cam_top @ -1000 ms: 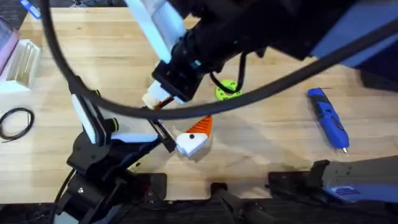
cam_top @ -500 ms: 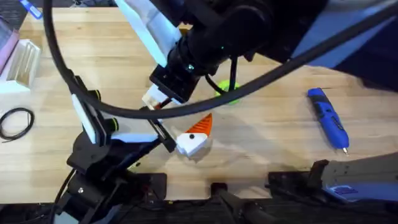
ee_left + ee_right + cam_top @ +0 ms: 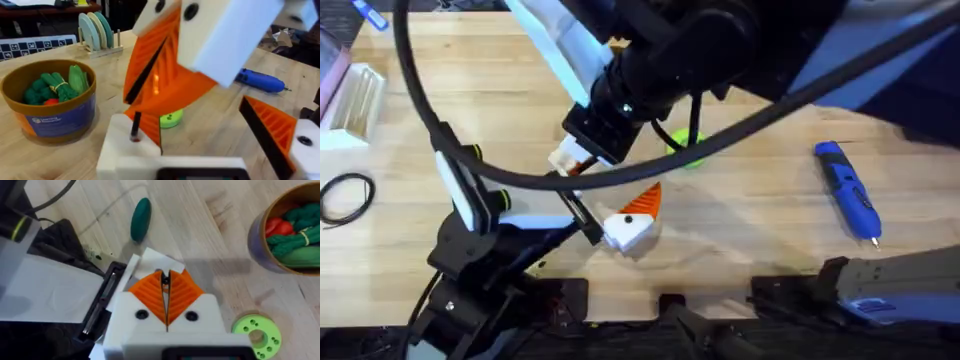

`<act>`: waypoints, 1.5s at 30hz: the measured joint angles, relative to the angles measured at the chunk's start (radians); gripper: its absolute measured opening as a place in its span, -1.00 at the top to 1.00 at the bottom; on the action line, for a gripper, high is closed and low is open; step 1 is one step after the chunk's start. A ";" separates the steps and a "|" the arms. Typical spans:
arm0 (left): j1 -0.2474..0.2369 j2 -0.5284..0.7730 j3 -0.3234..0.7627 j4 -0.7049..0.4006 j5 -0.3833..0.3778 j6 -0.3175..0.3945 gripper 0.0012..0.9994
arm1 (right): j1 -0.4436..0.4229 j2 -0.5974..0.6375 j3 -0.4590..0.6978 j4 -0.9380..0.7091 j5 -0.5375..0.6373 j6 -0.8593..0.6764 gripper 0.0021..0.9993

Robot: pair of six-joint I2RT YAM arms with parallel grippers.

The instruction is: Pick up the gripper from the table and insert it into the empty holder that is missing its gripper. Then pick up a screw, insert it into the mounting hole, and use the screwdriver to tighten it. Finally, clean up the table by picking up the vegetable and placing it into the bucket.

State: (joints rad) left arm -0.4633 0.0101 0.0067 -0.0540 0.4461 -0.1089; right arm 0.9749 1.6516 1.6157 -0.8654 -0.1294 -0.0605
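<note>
Since the right gripper (image 3: pixel 165 284) is pinched shut on the screw (image 3: pixel 135 123), shank near-upright, its tip meets the holder (image 3: pixel 122 147) hole directly below. Left gripper (image 3: pixel 200 137) open, empty.

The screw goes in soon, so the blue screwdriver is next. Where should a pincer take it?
Grip the screwdriver across its thick blue barrel near mid-length, coming straight down. It lies flat on the table, thin bit toward the arms' bases, both long sides unobstructed.
</note>
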 joint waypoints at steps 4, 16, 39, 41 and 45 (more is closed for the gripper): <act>0.000 0.000 0.000 0.000 0.000 0.000 -0.92 | 0.004 0.000 0.000 -0.003 -0.003 0.000 0.99; 0.000 0.000 0.000 0.000 0.001 0.000 -0.91 | 0.011 0.012 0.000 -0.002 -0.006 0.000 0.99; 0.000 0.003 0.000 -0.001 0.000 -0.009 -0.91 | -0.024 0.050 0.009 0.014 0.016 -0.003 -0.88; 0.000 0.002 0.000 0.000 0.000 -0.004 -0.91 | -0.034 0.048 0.009 0.006 0.006 -0.003 -0.91; 0.000 0.002 0.000 0.000 0.002 -0.003 -0.91 | -0.065 0.008 0.009 -0.029 -0.012 -0.004 -0.91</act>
State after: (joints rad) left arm -0.4633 0.0116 0.0067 -0.0540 0.4484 -0.1116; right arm 0.9099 1.6592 1.6249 -0.8945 -0.1412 -0.0643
